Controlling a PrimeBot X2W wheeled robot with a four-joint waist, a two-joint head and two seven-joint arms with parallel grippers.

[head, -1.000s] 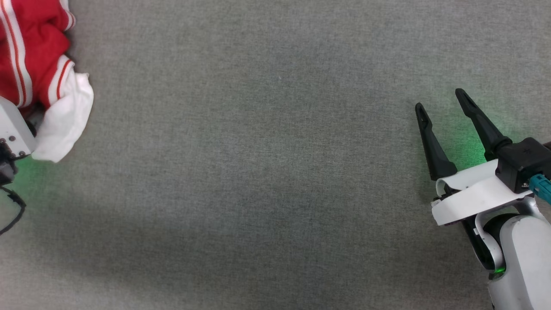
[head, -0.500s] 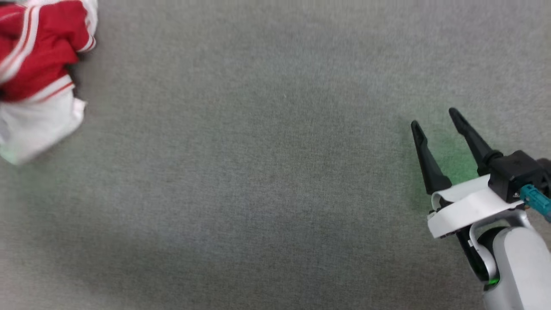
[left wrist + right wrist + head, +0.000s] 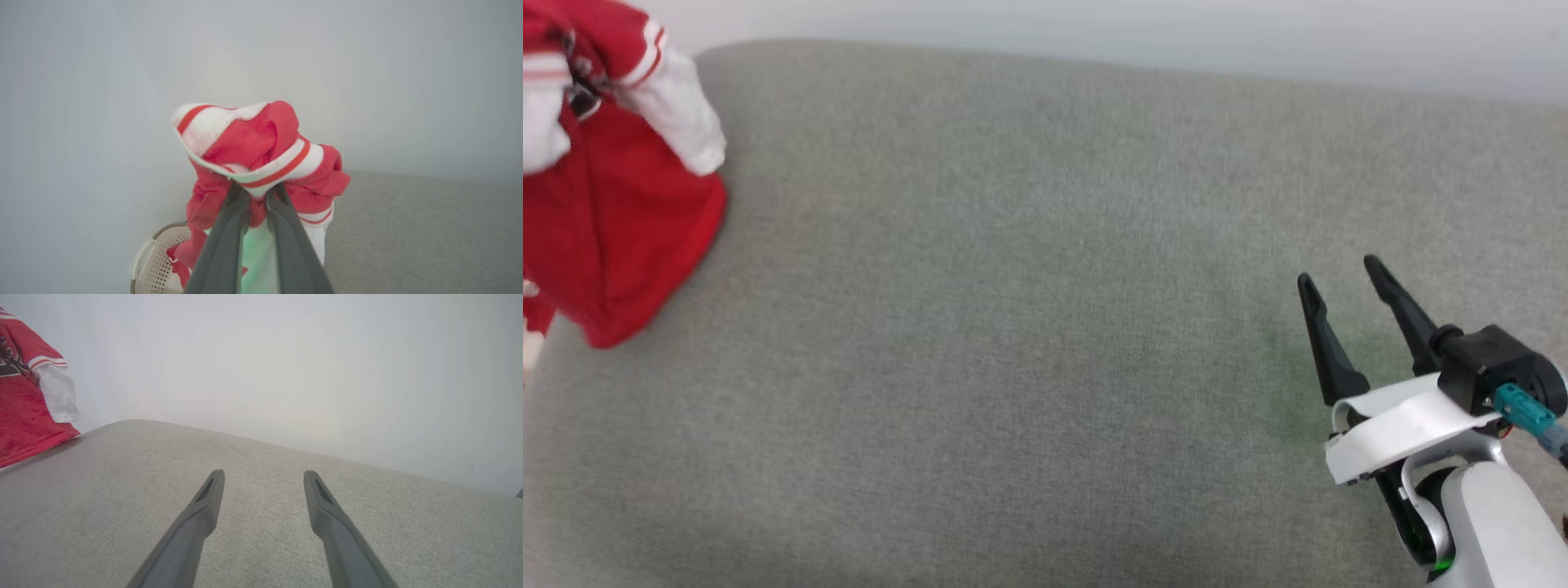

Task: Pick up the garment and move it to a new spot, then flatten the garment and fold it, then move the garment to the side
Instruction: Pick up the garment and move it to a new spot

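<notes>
- Near right, above the grey cushioned surface (image 3: 1013, 367), the right gripper (image 3: 1338, 271) hovers with its two dark fingers spread wide, holding nothing.
- Far left, the left gripper (image 3: 257, 190) is clenched on the garment (image 3: 253, 143), pinching a white-and-red striped band. The red cloth hangs bunched beneath it, over the surface's far left corner.
- Beneath the hanging cloth, off the surface's left side, sits a beige perforated basket (image 3: 157, 261).
- Beyond the surface's far edge rises a pale wall (image 3: 1094, 24).
</notes>
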